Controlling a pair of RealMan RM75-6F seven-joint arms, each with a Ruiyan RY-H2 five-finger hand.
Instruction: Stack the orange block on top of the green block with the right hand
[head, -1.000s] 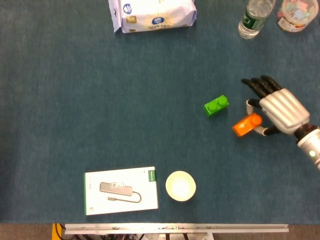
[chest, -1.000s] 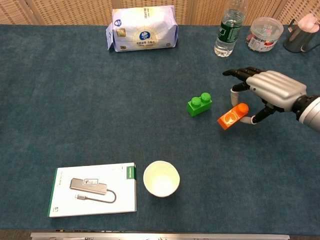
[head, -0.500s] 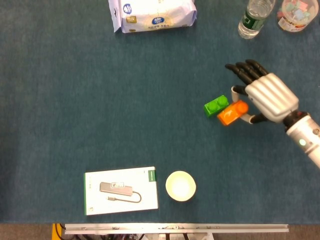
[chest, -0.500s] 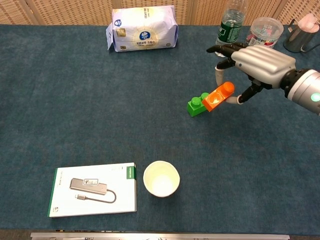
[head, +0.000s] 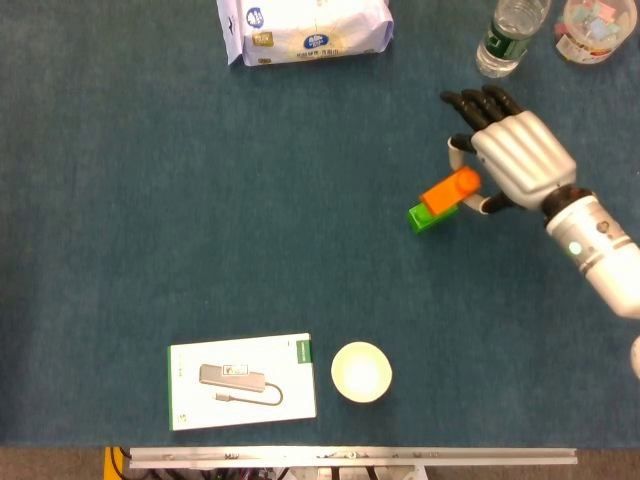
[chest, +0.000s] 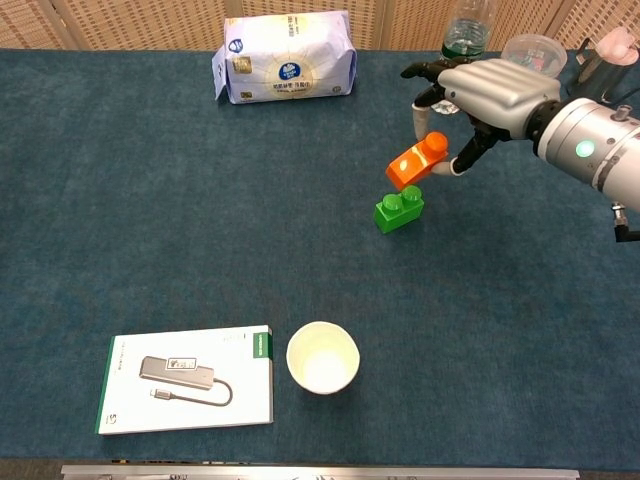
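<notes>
Right hand (chest: 490, 95) pinches the orange block (chest: 418, 161) between thumb and a finger, the other fingers spread out past it. From overhead that block covers most of the green block (head: 421, 219), so only a corner shows; the chest view shows the orange one tilted in the air just above the green block (chest: 399, 211), apart from it. Bottle (chest: 464, 30) and jar (chest: 533, 51) stand behind the hand, partly hidden.

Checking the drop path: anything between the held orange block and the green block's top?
Nothing visible. The right hand holds the orange plastic block tilted, just above the green studded plastic block, with open air between them in the chest view. The paper cup sits well clear.
</notes>
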